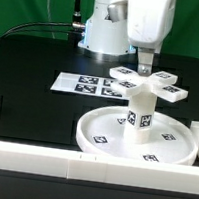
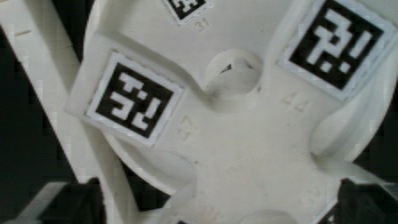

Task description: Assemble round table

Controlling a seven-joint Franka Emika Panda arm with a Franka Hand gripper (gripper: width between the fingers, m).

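Three parts look stacked: the round disc lies on the table near the border bars, the post upright at its centre, the cross-shaped piece on top; the gripper sits at that piece, and its jaws are apart. Judging by this, only seating or tightening the cross remains.

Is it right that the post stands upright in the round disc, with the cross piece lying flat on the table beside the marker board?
Not quite. The post does stand upright in the disc, but the cross piece sits atop the post under the gripper, not on the table by the marker board. The exterior view shows it.
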